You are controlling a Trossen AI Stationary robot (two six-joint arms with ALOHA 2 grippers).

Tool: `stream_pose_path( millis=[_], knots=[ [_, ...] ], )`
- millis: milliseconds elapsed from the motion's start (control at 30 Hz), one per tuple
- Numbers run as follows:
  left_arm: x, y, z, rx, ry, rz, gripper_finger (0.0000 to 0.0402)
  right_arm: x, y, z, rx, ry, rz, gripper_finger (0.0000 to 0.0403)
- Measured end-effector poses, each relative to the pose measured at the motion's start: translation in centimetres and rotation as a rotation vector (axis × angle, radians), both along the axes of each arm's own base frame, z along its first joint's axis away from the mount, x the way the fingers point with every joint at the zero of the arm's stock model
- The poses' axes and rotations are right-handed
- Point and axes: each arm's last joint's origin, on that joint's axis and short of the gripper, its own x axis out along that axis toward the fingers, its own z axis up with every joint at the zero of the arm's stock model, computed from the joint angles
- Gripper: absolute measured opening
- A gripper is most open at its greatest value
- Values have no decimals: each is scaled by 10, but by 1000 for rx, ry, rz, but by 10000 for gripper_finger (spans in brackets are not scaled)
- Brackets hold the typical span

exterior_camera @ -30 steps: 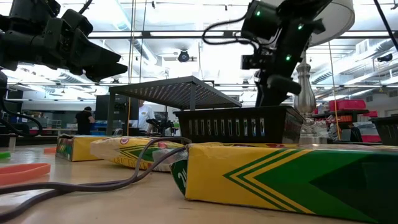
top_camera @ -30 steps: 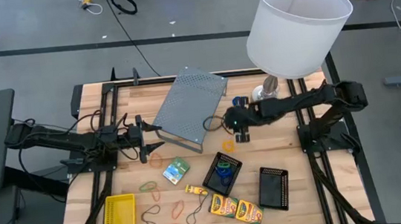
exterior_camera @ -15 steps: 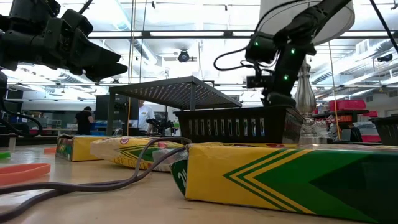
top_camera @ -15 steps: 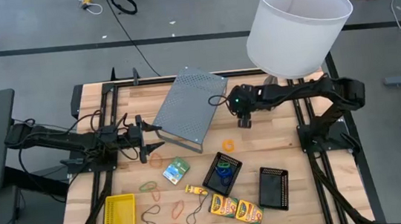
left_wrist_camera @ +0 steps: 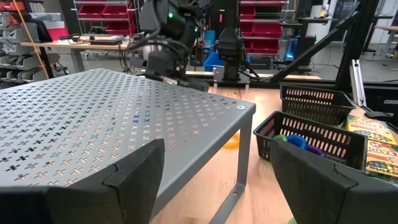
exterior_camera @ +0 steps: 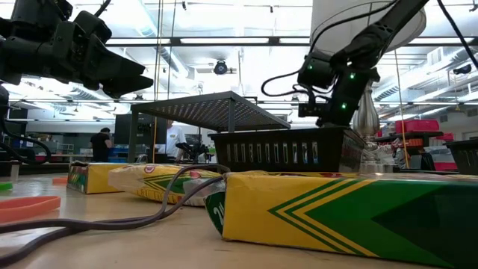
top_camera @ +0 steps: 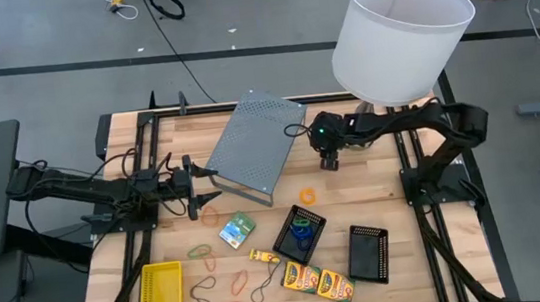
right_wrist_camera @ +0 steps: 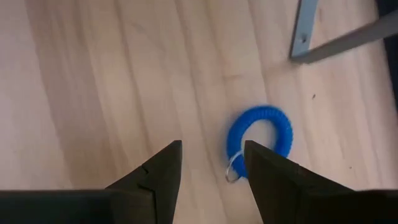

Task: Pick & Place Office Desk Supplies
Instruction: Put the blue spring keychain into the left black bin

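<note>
My right gripper (top_camera: 328, 159) hovers open over the wood beside the corner of a grey perforated metal shelf (top_camera: 254, 145). In the right wrist view its fingers (right_wrist_camera: 211, 167) stand over bare table, with a blue coiled loop (right_wrist_camera: 261, 138) and its small key ring lying flat just beyond one fingertip. An orange loop (top_camera: 307, 195) lies nearer the front. One black mesh tray (top_camera: 299, 232) holds coloured loops; another tray (top_camera: 368, 252) stands to its right. My left gripper (top_camera: 211, 191) waits open at the shelf's left side, pointing level.
A big white-shaded lamp (top_camera: 398, 29) stands at the far right. Crayon boxes (top_camera: 317, 282), a green-white packet (top_camera: 238, 230), a yellow basket (top_camera: 161, 289) and several loose loops (top_camera: 214, 267) lie toward the near edge.
My right gripper has swung toward the table's far edge and come down a little, from over the orange loop's area to beside the shelf's corner, rolling slightly. Its fingers have stayed open. Nothing on the table has moved.
</note>
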Motion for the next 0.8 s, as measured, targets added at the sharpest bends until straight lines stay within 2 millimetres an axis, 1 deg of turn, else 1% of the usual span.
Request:
stream_pose_path(
  millis=[167, 367, 567, 667, 733, 800],
  knots=[
    [0, 0, 0, 0, 0, 0, 293, 2, -8, -10, -8, 5, -3, 183],
    [0, 0, 0, 0, -1, 0, 293, 0, -18, -20, 0, 34, -21, 183],
    [0, 0, 0, 0, 0, 0, 293, -1, -23, -23, 24, 30, -24, 177],
    [0, 0, 0, 0, -1, 0, 293, -2, -22, -23, 44, 28, -17, 153],
    [0, 0, 0, 0, -1, 0, 293, -3, -21, -24, 62, 33, -11, 125],
    [0, 0, 0, 0, -1, 0, 293, -3, -20, -24, 84, 37, -12, 88]
  ],
)
